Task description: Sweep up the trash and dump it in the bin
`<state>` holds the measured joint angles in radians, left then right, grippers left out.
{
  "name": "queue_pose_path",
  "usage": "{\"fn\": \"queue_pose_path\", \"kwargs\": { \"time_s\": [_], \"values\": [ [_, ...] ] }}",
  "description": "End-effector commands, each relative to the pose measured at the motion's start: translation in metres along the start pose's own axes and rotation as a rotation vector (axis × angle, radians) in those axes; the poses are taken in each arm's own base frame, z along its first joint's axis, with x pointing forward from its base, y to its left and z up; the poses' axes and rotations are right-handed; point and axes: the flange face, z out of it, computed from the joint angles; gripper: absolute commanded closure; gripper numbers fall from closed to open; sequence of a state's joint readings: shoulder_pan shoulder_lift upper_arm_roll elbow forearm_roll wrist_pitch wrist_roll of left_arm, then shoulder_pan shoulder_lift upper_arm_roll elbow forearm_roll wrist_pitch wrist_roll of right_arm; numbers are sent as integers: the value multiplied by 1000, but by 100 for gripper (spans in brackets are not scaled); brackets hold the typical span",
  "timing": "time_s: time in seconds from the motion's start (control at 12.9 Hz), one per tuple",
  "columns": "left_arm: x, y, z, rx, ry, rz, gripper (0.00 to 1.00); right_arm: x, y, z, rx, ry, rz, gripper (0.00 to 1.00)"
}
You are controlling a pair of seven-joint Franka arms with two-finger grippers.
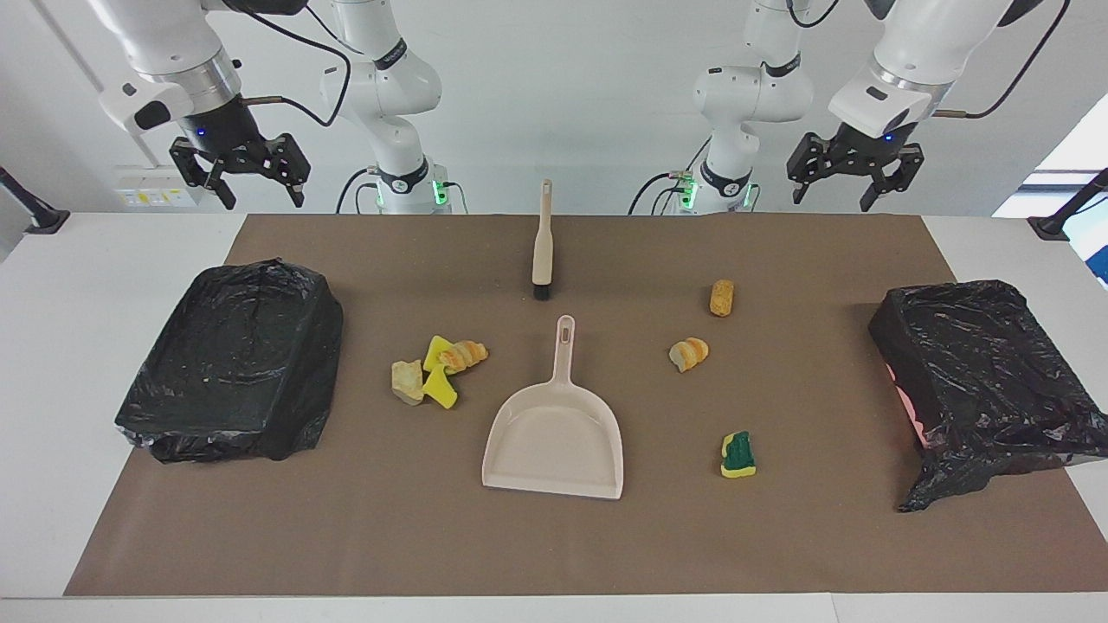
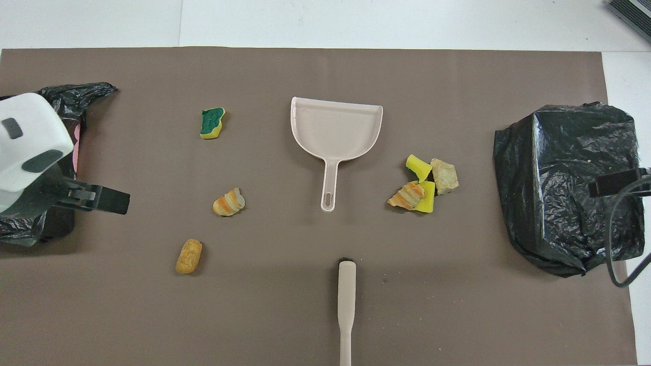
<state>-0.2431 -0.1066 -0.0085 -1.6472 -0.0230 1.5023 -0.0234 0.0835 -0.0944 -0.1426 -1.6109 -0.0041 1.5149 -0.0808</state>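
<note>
The trash lies on the brown mat: a cluster of yellow sponge pieces and bread-like chunks [image 1: 437,368] [image 2: 424,185] toward the right arm's end, and a striped bread chunk [image 1: 689,353] [image 2: 229,202], a tan chunk [image 1: 722,297] [image 2: 188,255] and a green-topped yellow sponge [image 1: 737,454] [image 2: 212,123] toward the left arm's end. The beige dustpan [image 1: 554,441] [image 2: 335,127] lies empty mid-mat, handle toward the robots. The beige brush [image 1: 543,242] [image 2: 347,305] lies nearer the robots. My left gripper [image 1: 853,186] [image 2: 99,198] and right gripper [image 1: 255,186] [image 2: 615,183] hang open and empty, raised.
Two bins lined with black bags stand at the mat's ends: one at the right arm's end [image 1: 234,363] [image 2: 564,183], one at the left arm's end [image 1: 978,372] [image 2: 76,94], partly covered by my left gripper in the overhead view. White table borders the mat.
</note>
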Motion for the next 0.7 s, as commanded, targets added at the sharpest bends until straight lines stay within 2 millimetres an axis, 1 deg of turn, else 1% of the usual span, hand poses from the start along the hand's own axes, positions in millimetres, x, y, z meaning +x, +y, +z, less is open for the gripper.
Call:
{"fn": "queue_pose_path", "kwargs": {
  "time_s": [0.0, 0.15, 0.46, 0.62],
  "values": [
    [-12, 39, 16, -13, 18, -36, 0, 1, 2, -2, 23, 11, -6, 0],
    [-14, 71, 34, -10, 7, -45, 0, 1, 2, -2, 23, 11, -6, 0],
    [-28, 139, 66, -18, 34, -75, 0, 1, 2, -2, 23, 11, -6, 0],
    [-35, 160, 79, -18, 35, -74, 0, 1, 2, -1, 22, 10, -5, 0]
  ]
}}
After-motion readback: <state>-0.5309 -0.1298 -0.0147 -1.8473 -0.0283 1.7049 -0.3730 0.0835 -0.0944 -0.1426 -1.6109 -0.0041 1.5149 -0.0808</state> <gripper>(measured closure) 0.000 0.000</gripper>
